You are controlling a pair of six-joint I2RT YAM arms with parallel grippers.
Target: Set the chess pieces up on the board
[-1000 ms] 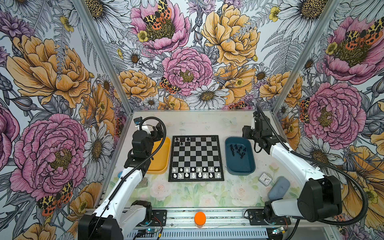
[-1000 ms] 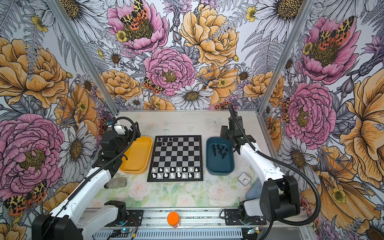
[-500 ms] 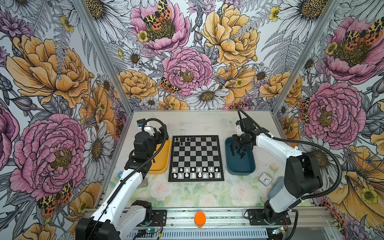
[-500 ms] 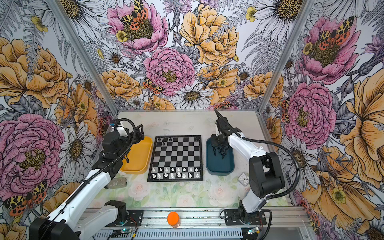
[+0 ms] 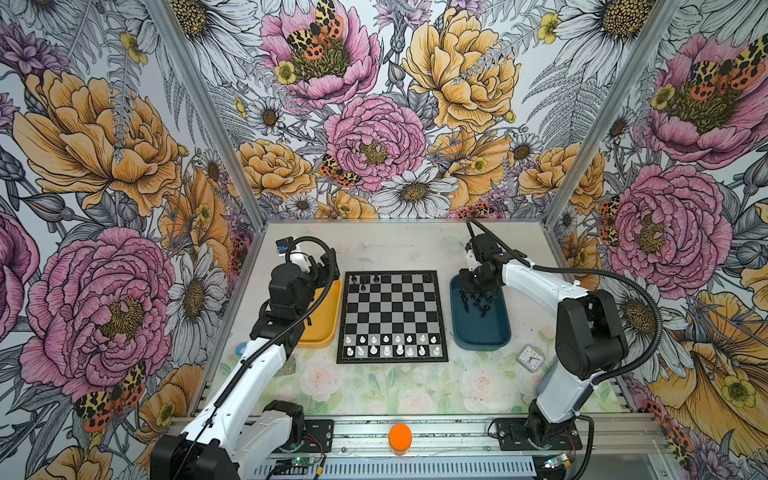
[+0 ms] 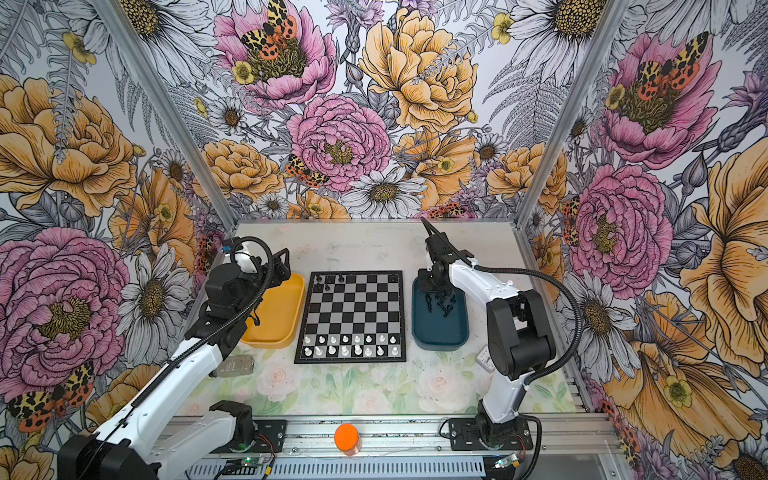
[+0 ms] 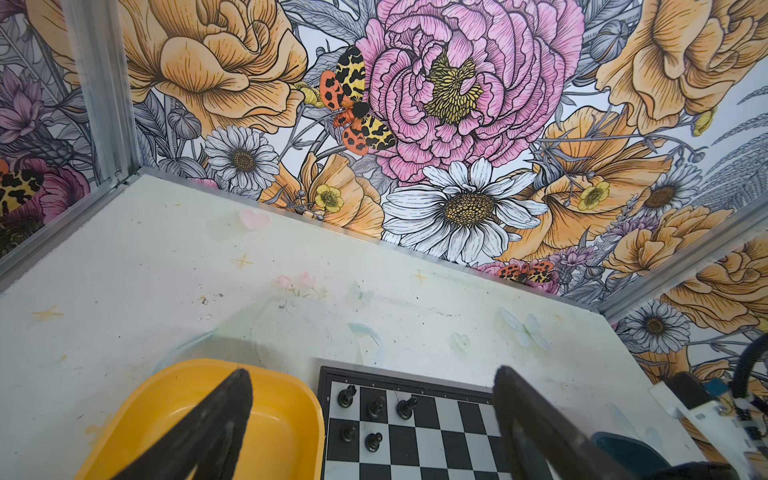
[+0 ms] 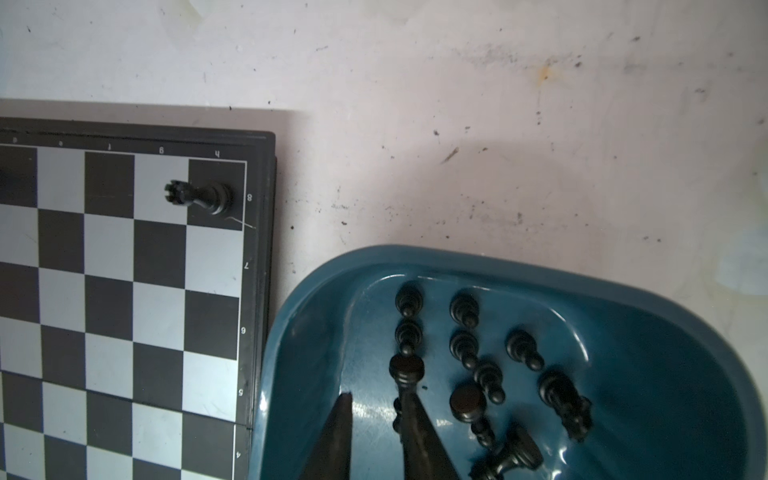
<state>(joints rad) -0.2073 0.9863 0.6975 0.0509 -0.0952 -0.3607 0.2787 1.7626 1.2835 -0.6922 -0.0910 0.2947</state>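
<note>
Since your right gripper sits nearly closed among chess pieces in the blue tray, right of centre, can't tell if one's clamped; packed neighbours could get dragged or slip; left gripper wide apart, empty, upper left of the board.

I see a black-and-silver checked square chessboard, a plain yellow plastic tray and a dark blue plastic tray.

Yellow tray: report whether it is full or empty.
Empty, as far as visible: the yellow tray shows only bare floor in both top views; the left arm covers part of it.
</note>
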